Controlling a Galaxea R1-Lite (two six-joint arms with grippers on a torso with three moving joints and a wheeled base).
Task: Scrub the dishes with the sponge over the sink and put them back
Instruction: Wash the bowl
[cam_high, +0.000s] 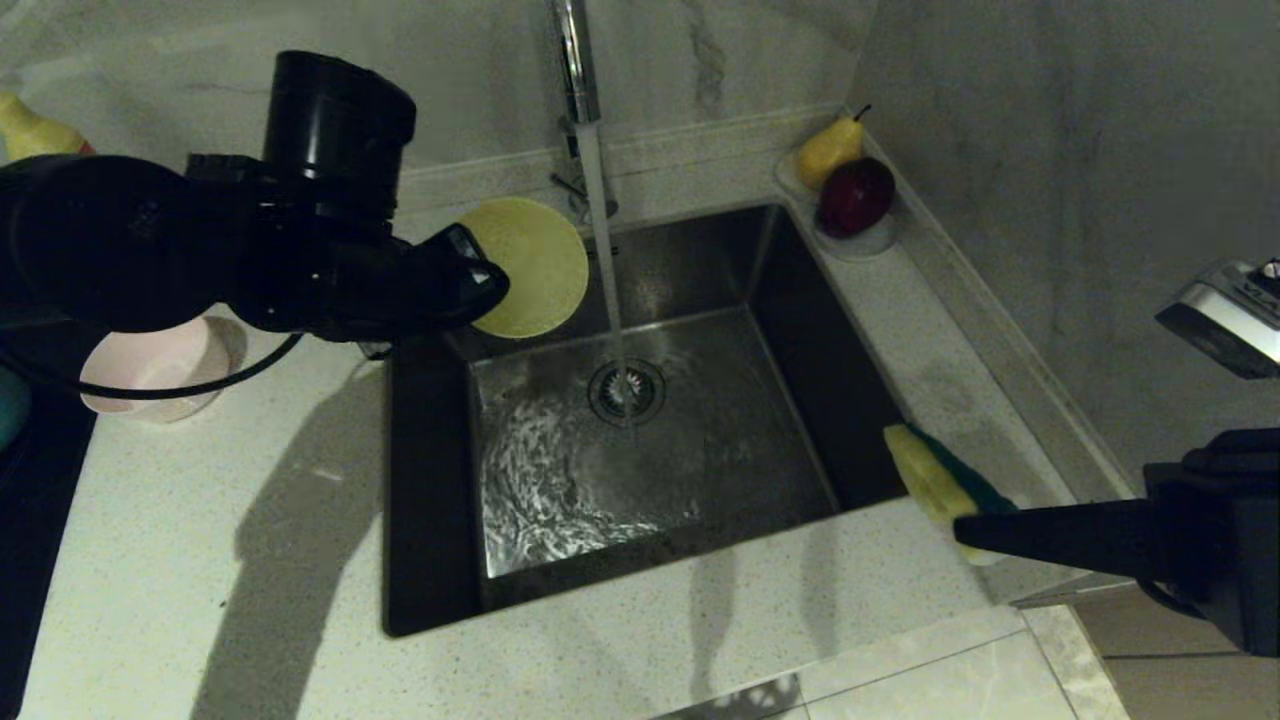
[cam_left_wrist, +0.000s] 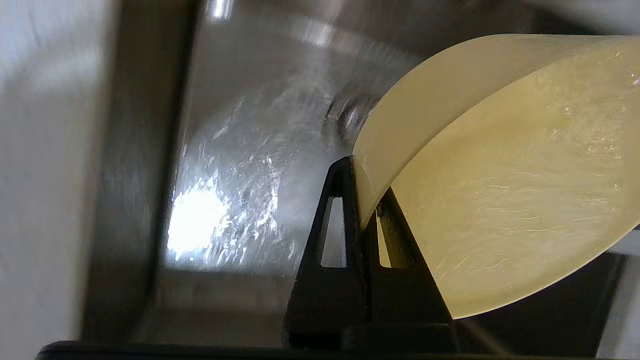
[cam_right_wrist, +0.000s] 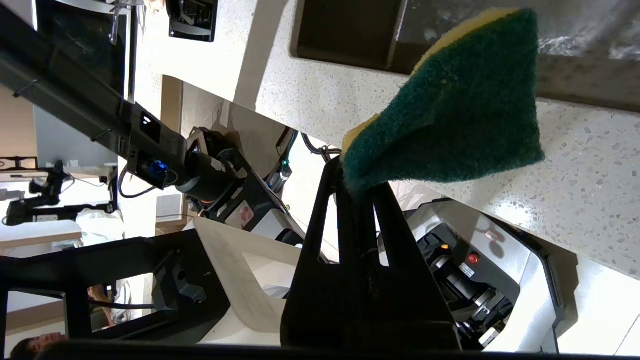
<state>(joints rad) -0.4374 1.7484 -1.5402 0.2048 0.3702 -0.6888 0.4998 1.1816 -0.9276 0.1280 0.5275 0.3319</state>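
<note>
Left tool (cam_high: 480, 285) clamped on yellow bowl (cam_high: 530, 265) rim, tilted above sink (cam_high: 700, 250) back-left corner, beside running tap (cam_high: 575, 60). Right tool (cam_high: 965, 530) pinching sponge (cam_high: 940, 480) over desk (cam_high: 250, 560) at sink's right edge. Pink bowl (cam_high: 150, 370) on desk, left.

yellow bowl (cam_high: 535, 265), green-and-yellow sponge (cam_high: 940, 480), pink bowl (cam_high: 150, 365)
</note>
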